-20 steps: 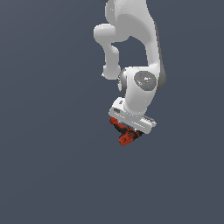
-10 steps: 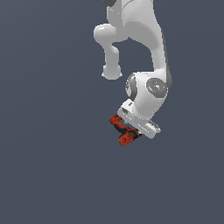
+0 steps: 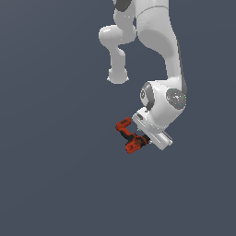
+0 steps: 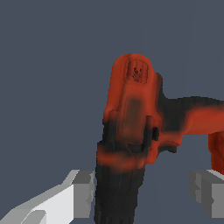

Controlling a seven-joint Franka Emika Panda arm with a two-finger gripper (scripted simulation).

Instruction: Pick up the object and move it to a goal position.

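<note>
The red-orange and black drill [image 3: 128, 137] lies on the surface by the tip of my white gripper [image 3: 140, 138], sticking out toward the exterior view's left. In the wrist view the drill [image 4: 135, 118] fills the middle, with its black chuck end between my fingers [image 4: 76, 192] and its handle running off to one side. The gripper [image 4: 142, 190] is open around the drill, one finger close to the black part. The other finger is well clear of it. No goal marker shows.
Only a uniform dark grey-blue surface lies around and below. The white arm [image 3: 156, 41] reaches down from the top of the exterior view, with its wrist [image 3: 166, 103] just above the drill.
The wrist has swung toward the exterior view's right and tilted. The drill stays on the surface and now points out to the left of the hand, and it has barely shifted.
</note>
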